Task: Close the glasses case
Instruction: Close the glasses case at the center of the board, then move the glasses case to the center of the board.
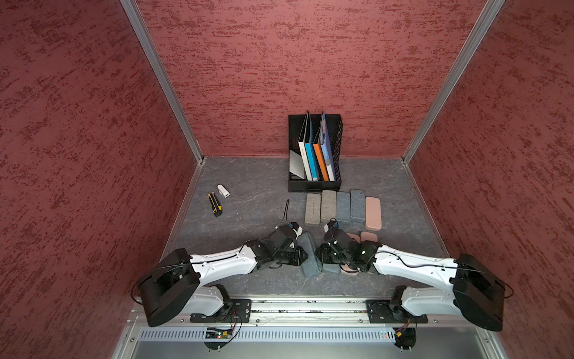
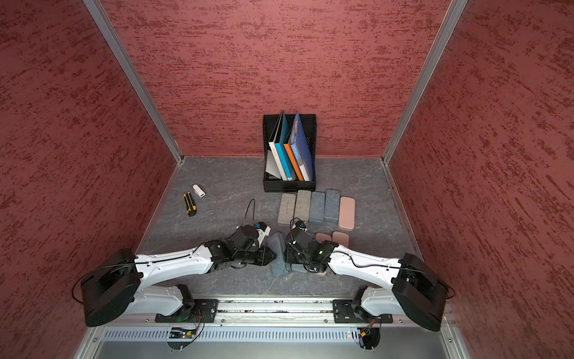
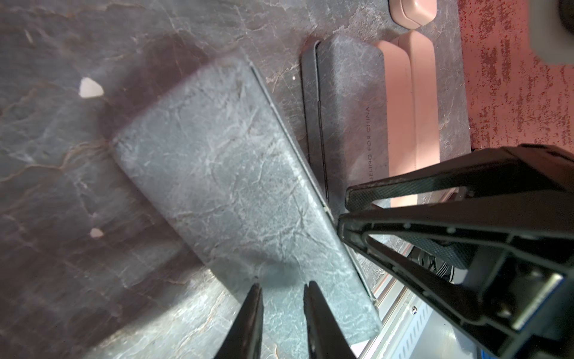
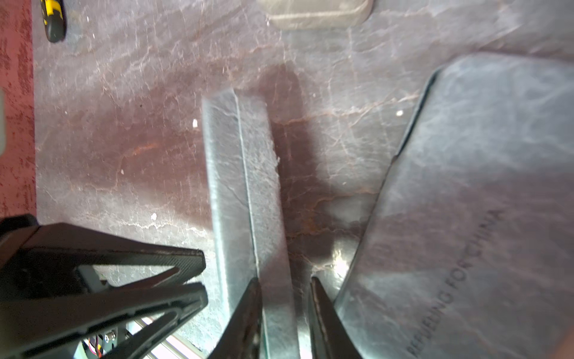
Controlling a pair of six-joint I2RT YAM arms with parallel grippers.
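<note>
Grey-blue glasses case (image 1: 310, 258): seam looks shut along its long side in the R wrist view (image 4: 245, 192). Placed well out from the black file holder (image 1: 313, 186) on the robot's side, askew, nr the front edge of the tabletop (image 1: 248, 186). Seems tipped up on a long edge; not settled by the views.
L gripper (image 3: 282, 284): jaws seen slightly apart, nothing clamped btwn them. Held close over the case's broad face. Pos.: robot's side of the file holder, a bit to its left.
R gripper (image 4: 284, 279): jaws slightly apart as well. Case's seam edge is seen partly btwn the fingers (image 4: 248, 310) w/ a gap left beside it, so no clamp is shown. Pos.: robot's side of the file holder, abt straight out from it.
2nd grey-blue case (image 3: 351, 108): lettered "FOR CHINA", laid flat, robot's side of the file holder. Mostly covered by the R arm (image 1: 413, 264) in both top views; open or shut can't be told.
Pink cases (image 1: 369, 237): two seen side by side, robot's side of the file holder, a bit to its right.
Case row (image 1: 343, 208): five shut cases laid flat side by side, just out from the file holder's front wall.
Box cutter (image 1: 215, 204): yellow-black, well to the file holder's left. Small white item (image 1: 223, 190) laid just beside it, kind unclear.
</note>
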